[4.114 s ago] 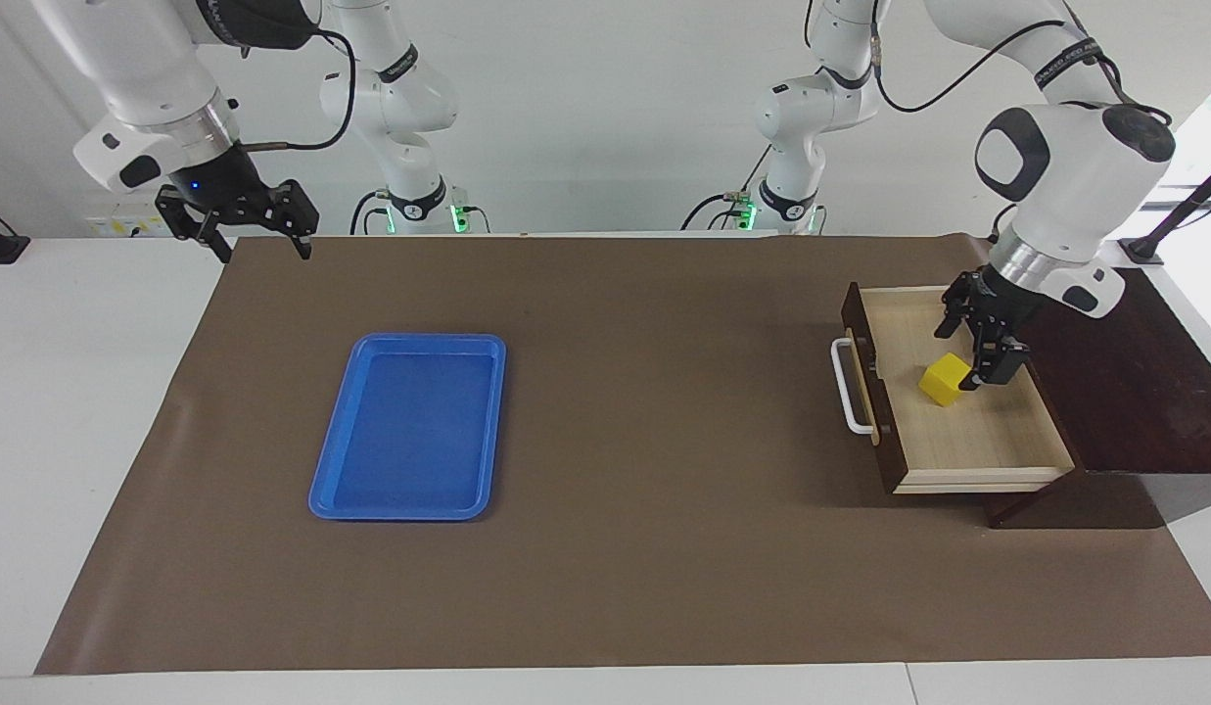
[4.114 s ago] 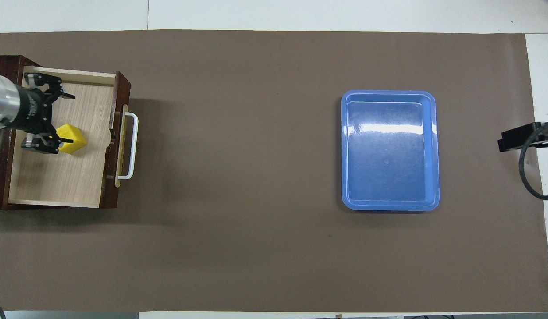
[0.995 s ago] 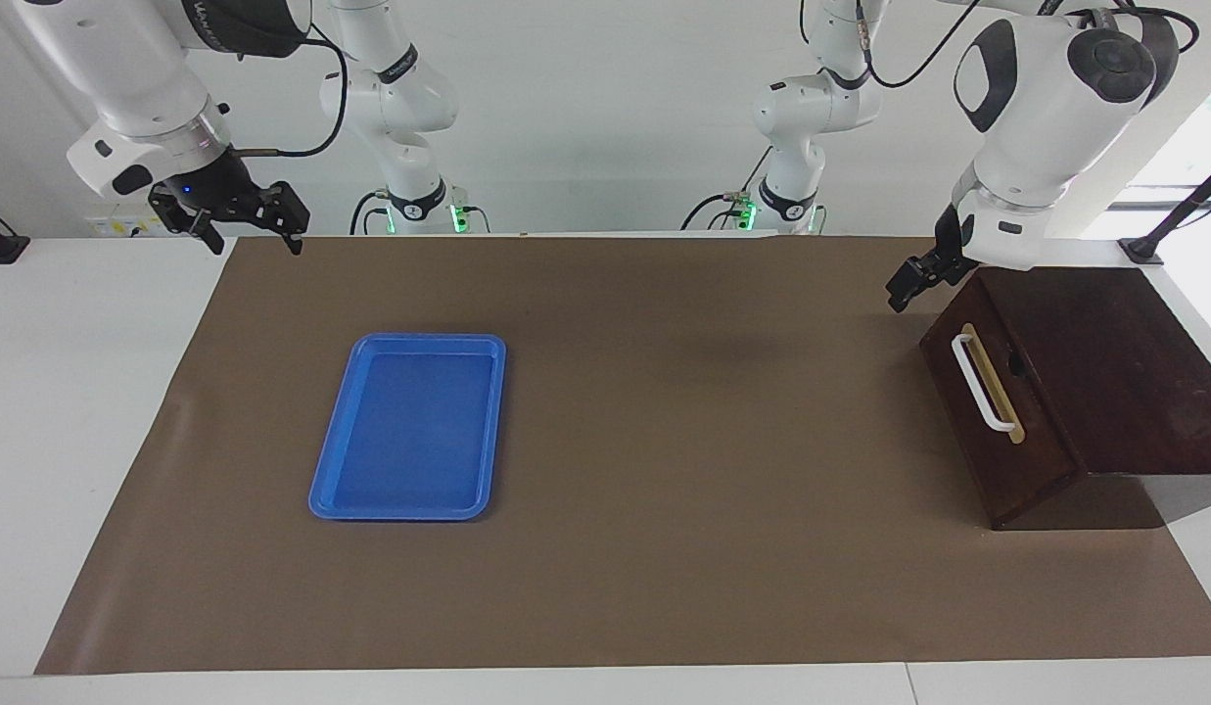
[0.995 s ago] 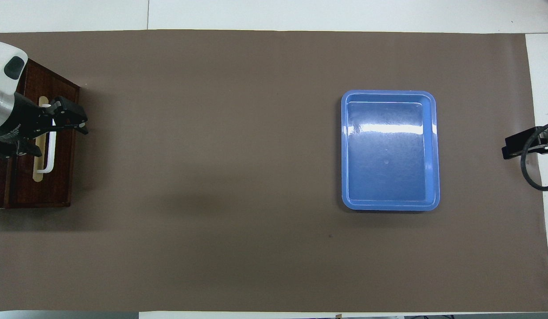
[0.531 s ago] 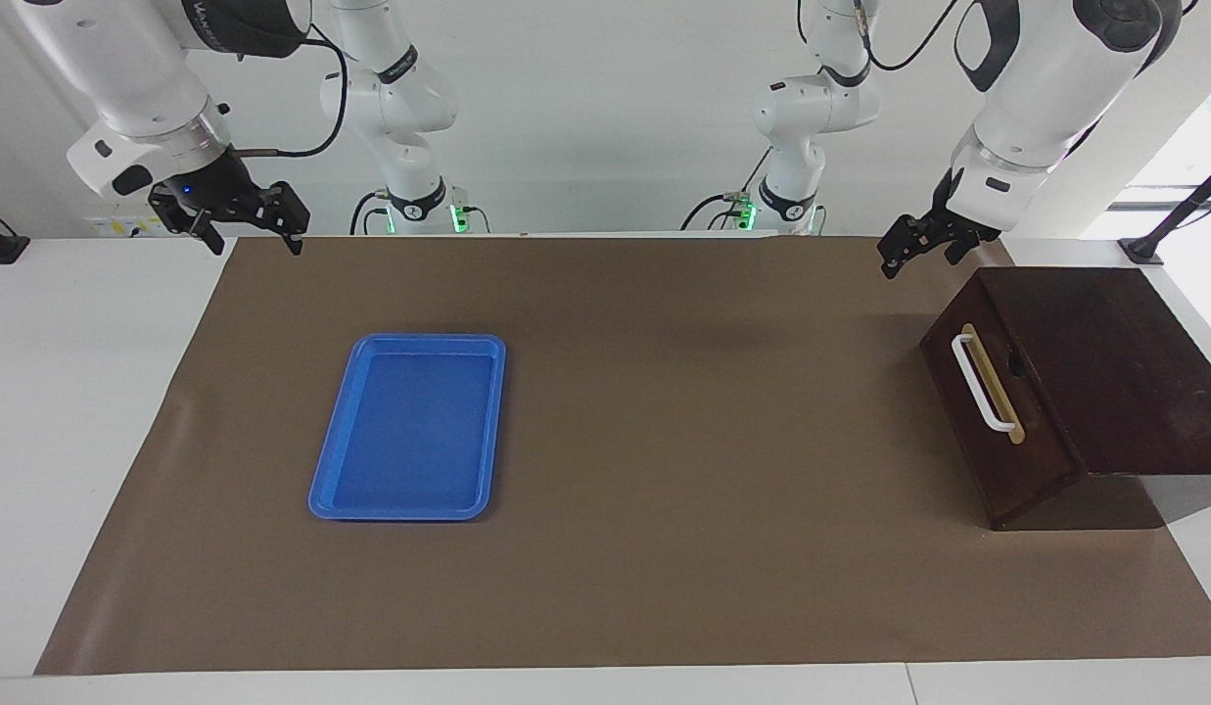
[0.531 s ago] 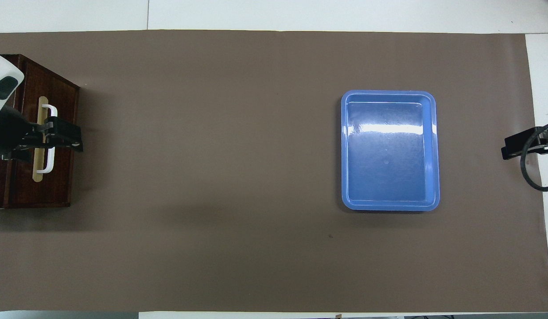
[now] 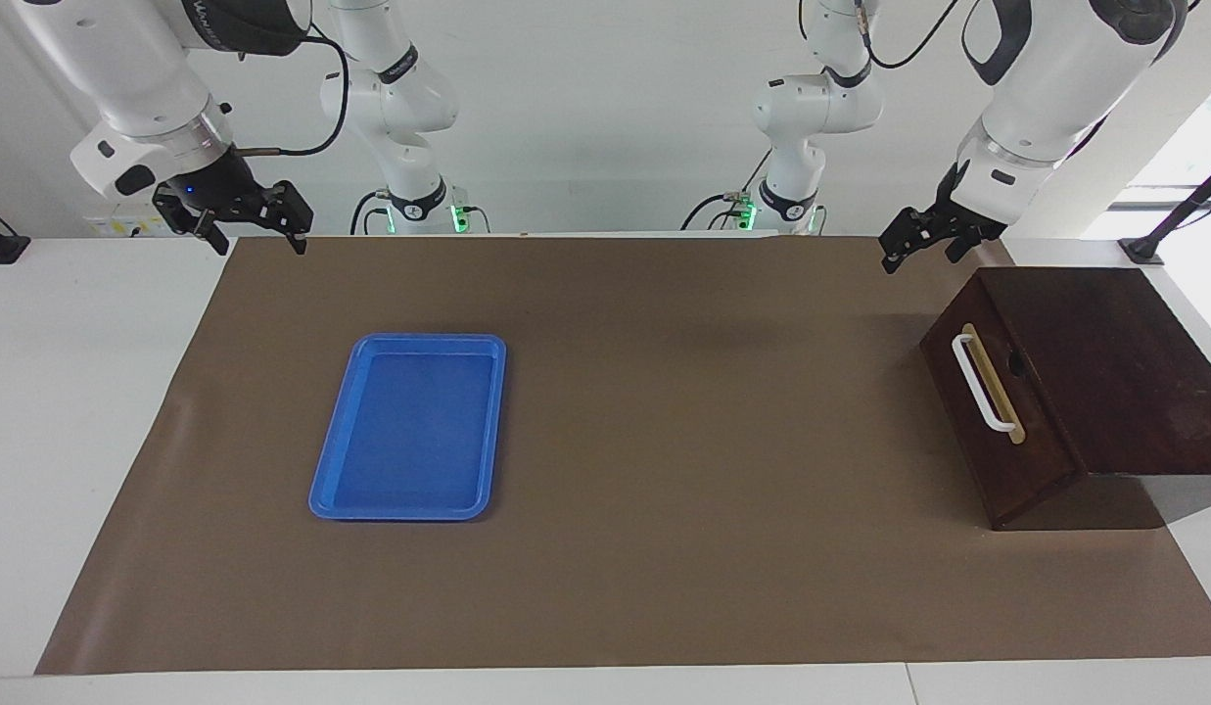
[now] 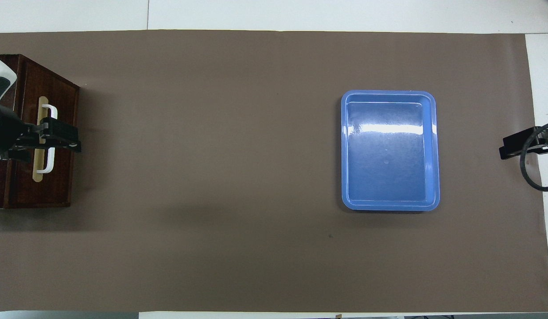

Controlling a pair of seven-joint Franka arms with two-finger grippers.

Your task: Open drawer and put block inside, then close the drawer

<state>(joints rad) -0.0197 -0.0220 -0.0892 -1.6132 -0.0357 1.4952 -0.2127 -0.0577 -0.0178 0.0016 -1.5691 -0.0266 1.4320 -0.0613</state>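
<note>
The drawer (image 7: 997, 416) of the dark brown box (image 7: 1104, 362) is pushed fully in, its white handle (image 7: 979, 382) facing the table's middle. The box stands at the left arm's end of the table. The block is hidden. My left gripper (image 7: 920, 257) hangs open and empty, raised well clear of the box. In the overhead view the left gripper (image 8: 61, 137) covers part of the handle (image 8: 50, 165) on the drawer (image 8: 56, 181). My right gripper (image 7: 257, 245) waits open and empty above the middle of the mat's edge at its own end, and the right gripper (image 8: 515, 146) shows only at the overhead view's edge.
A flat blue tray (image 7: 409, 426) lies empty toward the right arm's end, also seen as the tray (image 8: 389, 150) from above. The brown mat (image 7: 664, 548) covers most of the table, with bare white table around it.
The drawer, open earlier with the block inside and my left gripper in it, is now shut. Since then my left gripper has risen off the box. The right arm has stayed put.
</note>
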